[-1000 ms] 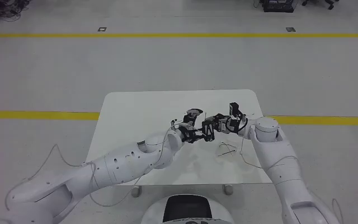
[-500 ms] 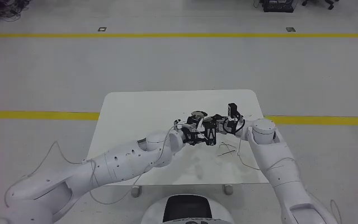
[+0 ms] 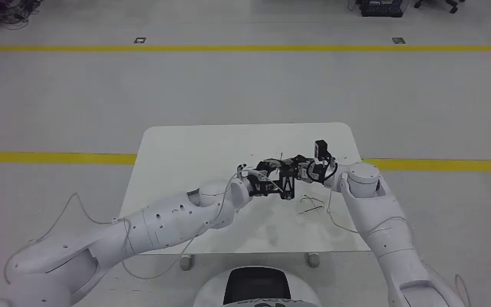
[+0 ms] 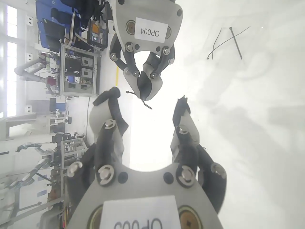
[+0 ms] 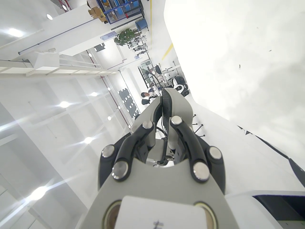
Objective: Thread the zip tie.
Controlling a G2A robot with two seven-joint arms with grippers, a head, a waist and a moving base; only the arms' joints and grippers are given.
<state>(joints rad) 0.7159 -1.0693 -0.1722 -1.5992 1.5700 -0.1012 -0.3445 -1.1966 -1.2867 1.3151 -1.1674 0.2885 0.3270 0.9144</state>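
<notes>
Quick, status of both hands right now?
Left hand: open, holding nothing.
Right hand: closed, pinching the zip tie.

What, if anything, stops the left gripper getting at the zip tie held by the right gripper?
Probably nothing, so yes: the open left gripper faces the right gripper, and the zip tie pinched there pokes out into the bare gap between them.
</notes>
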